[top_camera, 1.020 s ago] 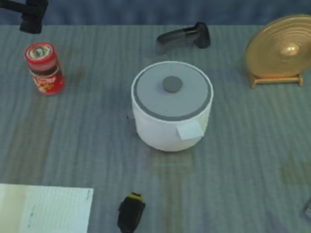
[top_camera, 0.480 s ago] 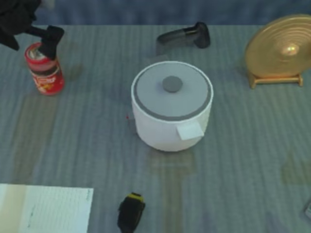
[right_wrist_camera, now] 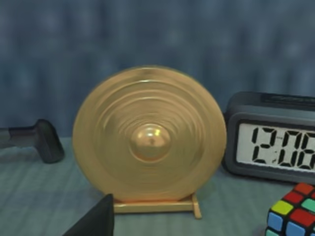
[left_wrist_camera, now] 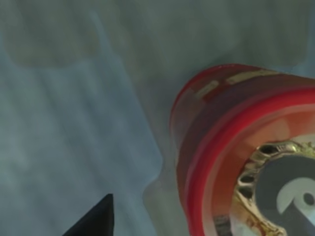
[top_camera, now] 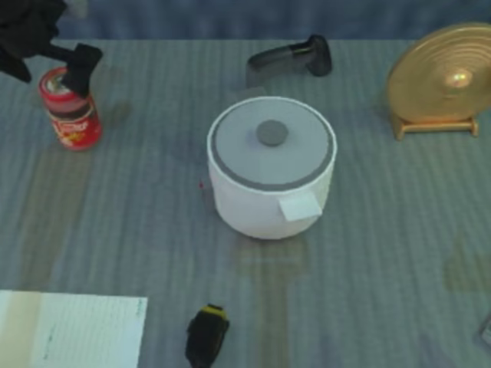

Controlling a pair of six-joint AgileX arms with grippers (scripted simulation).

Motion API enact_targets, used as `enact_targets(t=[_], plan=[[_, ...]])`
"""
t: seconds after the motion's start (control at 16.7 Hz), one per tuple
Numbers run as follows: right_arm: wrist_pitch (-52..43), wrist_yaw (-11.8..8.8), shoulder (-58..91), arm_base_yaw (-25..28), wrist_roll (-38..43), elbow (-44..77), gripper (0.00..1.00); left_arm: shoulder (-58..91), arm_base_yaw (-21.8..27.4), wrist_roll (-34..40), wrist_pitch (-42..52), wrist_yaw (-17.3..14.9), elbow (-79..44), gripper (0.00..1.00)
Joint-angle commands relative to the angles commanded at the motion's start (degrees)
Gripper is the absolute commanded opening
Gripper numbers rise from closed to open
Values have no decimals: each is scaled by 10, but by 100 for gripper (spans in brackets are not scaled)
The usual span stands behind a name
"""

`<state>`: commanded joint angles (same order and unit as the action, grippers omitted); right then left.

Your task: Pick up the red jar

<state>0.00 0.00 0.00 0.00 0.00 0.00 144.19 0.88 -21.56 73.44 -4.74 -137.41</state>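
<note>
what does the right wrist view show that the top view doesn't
Only the right wrist view shows a digital clock and a colour cube beside the gold disc.

Only the top view shows the red jar with the left gripper over it, the white pot, a notepad and a small black-and-yellow thing.

Both show the gold disc on its stand and the black scanner.

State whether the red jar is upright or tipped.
Upright: the red jar stands on the table, lid up, with the left gripper at its top.
</note>
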Motion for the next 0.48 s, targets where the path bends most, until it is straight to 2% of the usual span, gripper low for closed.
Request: enact_targets(t=[0.48], plan=[[0, 0, 0, 0, 0, 0, 100, 24, 1, 3, -87, 0, 62, 100]])
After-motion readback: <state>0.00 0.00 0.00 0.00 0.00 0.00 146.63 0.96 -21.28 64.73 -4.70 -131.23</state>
